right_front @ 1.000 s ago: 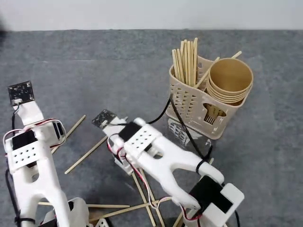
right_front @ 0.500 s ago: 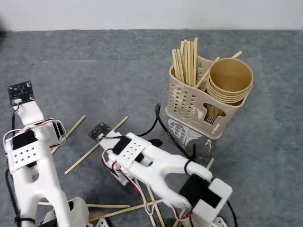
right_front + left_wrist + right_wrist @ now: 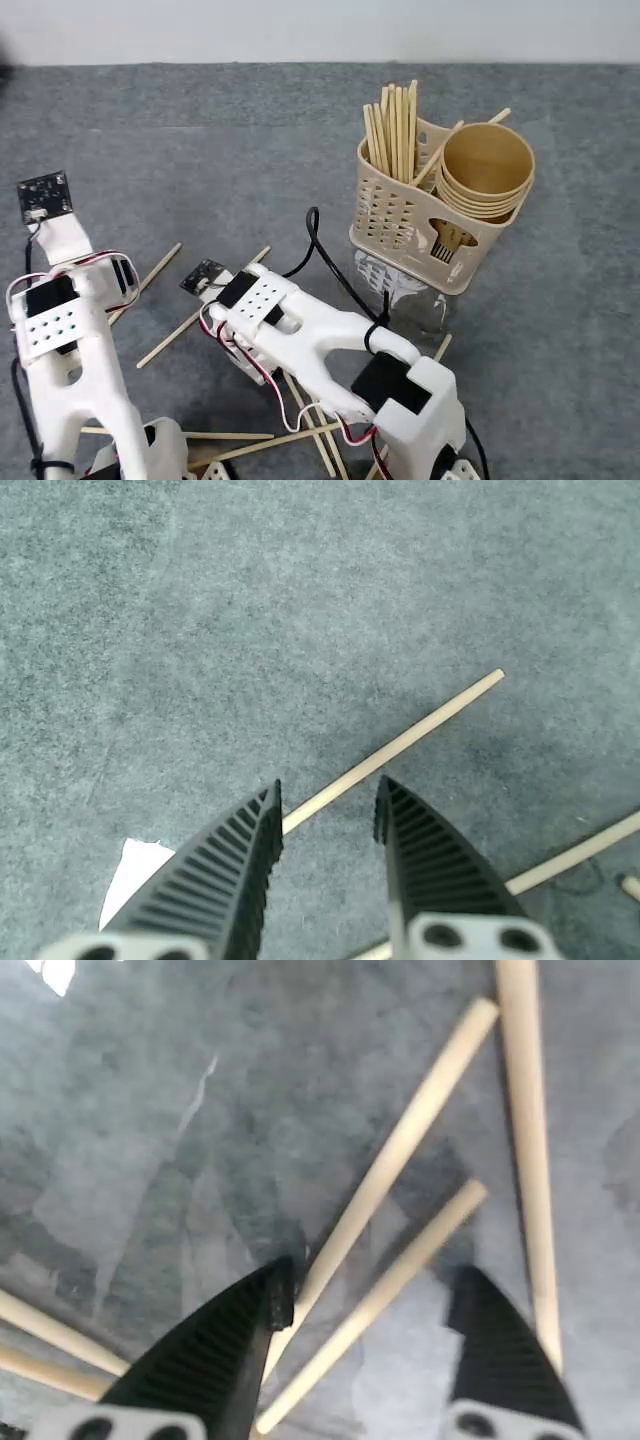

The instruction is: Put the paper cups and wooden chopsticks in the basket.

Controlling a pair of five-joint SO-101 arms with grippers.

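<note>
The basket (image 3: 405, 215) stands upright toward the back of the grey mat (image 3: 200, 130), just right of centre. The cups (image 3: 487, 165) are nested in one compartment and a bundle of chopsticks (image 3: 395, 120) stands on end in the one beside it. Loose sticks (image 3: 205, 308) lie scattered on the mat near the arms' bases, well apart from the basket. The right arm (image 3: 300, 330) is bent low over that pile. Down at its wrist the right gripper (image 3: 375, 1280) is spread wide, its jaws astride two slanting sticks (image 3: 400, 1150) lying side by side. A third stick (image 3: 525, 1110) lies just outside one fingertip. Whether the fingers actually touch the wood, I can't tell from here. The left arm (image 3: 60, 330) sits at the left edge of the mat. The left gripper (image 3: 328, 788) is parted a little and holds nothing. It hangs above a single stick (image 3: 420, 730) that runs slantwise under the gap between its tips.
</note>
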